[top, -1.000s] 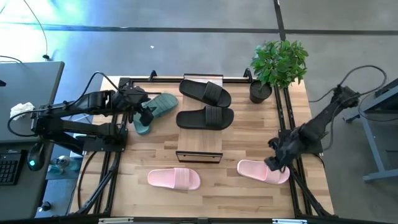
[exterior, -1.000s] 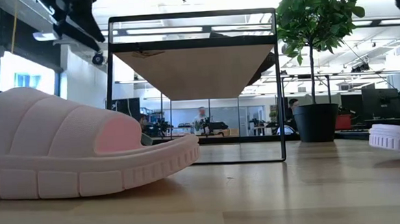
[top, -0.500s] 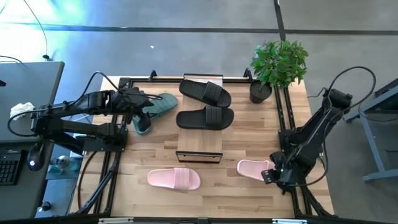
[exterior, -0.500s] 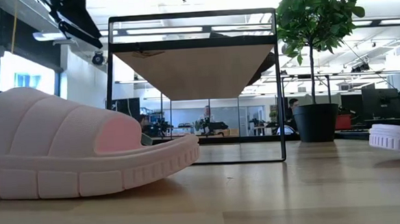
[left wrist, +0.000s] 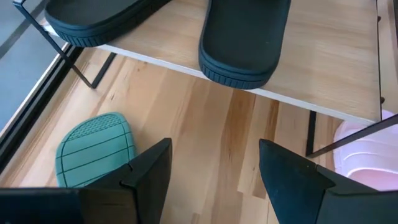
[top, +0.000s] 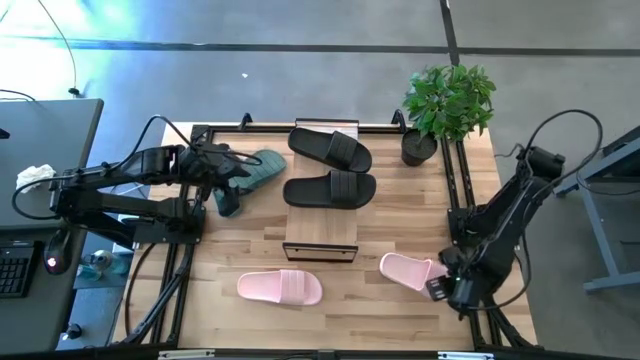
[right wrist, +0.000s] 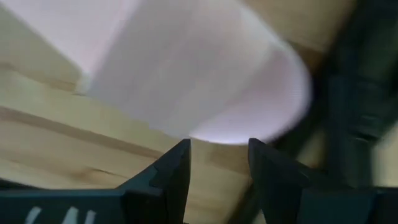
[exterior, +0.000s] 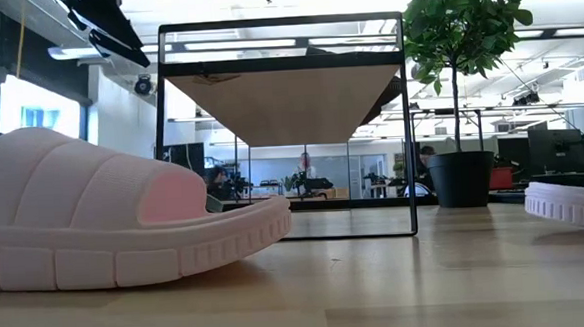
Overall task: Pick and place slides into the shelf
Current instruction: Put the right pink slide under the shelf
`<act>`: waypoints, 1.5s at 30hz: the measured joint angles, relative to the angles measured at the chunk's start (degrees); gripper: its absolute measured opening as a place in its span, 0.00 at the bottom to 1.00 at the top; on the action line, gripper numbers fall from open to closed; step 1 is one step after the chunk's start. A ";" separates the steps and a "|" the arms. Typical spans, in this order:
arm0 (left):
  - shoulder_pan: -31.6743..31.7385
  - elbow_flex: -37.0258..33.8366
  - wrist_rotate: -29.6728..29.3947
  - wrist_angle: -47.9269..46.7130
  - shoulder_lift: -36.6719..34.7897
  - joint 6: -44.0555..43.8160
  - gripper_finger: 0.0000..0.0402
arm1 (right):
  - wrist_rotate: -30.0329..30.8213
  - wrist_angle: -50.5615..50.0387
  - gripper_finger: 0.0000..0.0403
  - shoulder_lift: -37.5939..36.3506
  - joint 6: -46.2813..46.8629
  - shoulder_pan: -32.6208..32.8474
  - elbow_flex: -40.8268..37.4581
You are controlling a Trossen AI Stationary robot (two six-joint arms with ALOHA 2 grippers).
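The right gripper (top: 443, 287) sits low at the toe end of the near-right pink slide (top: 407, 270), jaws spread with a gap between them – the strap and toe fill the right wrist view just ahead of the fingers (right wrist: 169, 177). The shelf (top: 322, 228) holds two black slides (top: 330, 190); another pink slide (top: 280, 287) lies on the table. The left gripper (top: 225, 185) hovers open above the green slide (top: 250, 170). The risk: closing on the rounded toe could squeeze the rubber out sideways – or nudge it off the table edge.
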 joint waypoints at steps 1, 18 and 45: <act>-0.02 0.00 0.00 0.00 0.00 0.00 0.55 | -0.93 -1.86 0.37 -0.03 0.26 0.46 0.53; 0.00 0.00 0.07 0.00 0.00 0.92 0.55 | 0.20 0.08 0.37 10.71 -10.81 3.54 0.82; -0.01 0.00 0.77 -0.43 0.00 1.37 0.55 | 22.40 -4.79 0.06 16.44 -29.98 -18.48 0.81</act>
